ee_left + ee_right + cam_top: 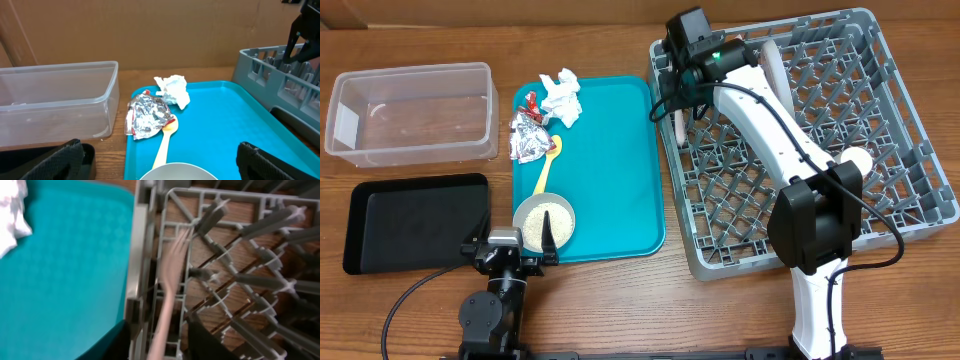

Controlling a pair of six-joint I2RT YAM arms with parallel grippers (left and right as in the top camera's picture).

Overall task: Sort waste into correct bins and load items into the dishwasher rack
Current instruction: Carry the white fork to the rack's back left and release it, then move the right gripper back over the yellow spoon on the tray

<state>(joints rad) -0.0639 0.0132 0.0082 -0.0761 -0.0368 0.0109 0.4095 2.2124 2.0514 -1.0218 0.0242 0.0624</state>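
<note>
Left fingers [55,162] are wide apart with nothing between them, held up over the near-left corner of the teal tray [620,160], right by the pale bowl [544,222]. The bowl sits on the tray and holds the rice-like grains [534,228]. A yellow spoon [548,165] lies on the tray with its handle toward the bowl and its head touching the foil wrappers [528,135]. The crumpled napkin [561,97] is just beyond them at the tray's far-left corner. The clear tub [340,130] and black tray [360,200] sit on the bench [720,310] left of the teal tray, tub farther back and black tray nearer. Right fingers [202,340] are over the far-left corner of the dishwasher rack [920,170], just inside the wall beside the teal tray. They are parted wider than the handle of the pale fork [170,280] running between them, with a clear gap on one side. The fork is blurred, its head over the lattice floor among the corner pegs; I can't tell whether a finger touches it. A white plate [772,62] stands on edge among the far pegs. A small white cup [857,160] sits on the right side, partly behind the arm.
</note>
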